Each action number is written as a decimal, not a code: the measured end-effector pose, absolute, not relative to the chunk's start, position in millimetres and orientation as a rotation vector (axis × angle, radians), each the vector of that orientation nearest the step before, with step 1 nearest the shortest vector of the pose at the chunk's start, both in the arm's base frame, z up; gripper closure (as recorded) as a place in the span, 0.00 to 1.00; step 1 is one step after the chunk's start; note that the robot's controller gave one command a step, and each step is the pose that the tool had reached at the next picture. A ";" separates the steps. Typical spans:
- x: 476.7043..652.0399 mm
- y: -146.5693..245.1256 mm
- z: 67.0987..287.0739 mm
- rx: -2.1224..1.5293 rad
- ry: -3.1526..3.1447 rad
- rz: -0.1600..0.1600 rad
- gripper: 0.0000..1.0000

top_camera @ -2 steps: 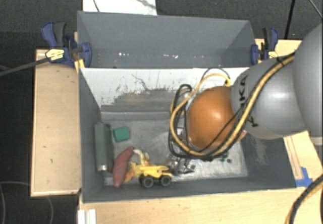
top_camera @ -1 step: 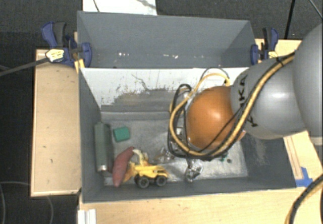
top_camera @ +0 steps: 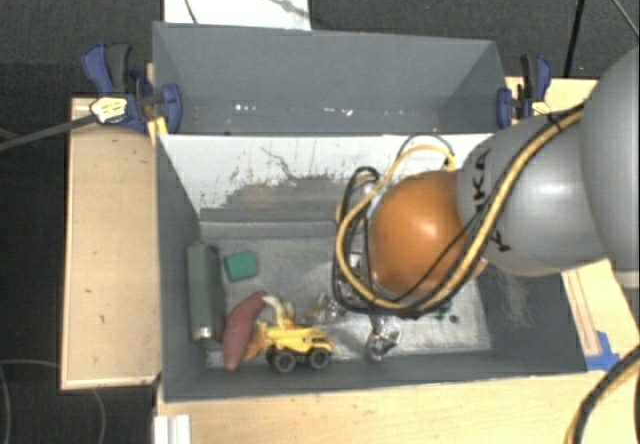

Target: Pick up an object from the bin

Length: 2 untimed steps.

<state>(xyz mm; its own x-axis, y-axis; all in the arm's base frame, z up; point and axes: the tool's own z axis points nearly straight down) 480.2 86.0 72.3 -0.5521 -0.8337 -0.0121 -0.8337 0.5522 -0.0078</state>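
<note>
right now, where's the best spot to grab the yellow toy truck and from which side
Take the yellow toy truck by the middle of its body, above the dark wheels, coming straight down. It lies along the front wall of the bin, its view-left end against the maroon oblong thing, so the end toward the hand looks freer.
</note>
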 end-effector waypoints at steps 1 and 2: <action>483.4 120.7 71.2 -1.594 2.702 -0.005 0.00; 497.0 156.2 70.4 -1.537 2.744 -0.004 0.00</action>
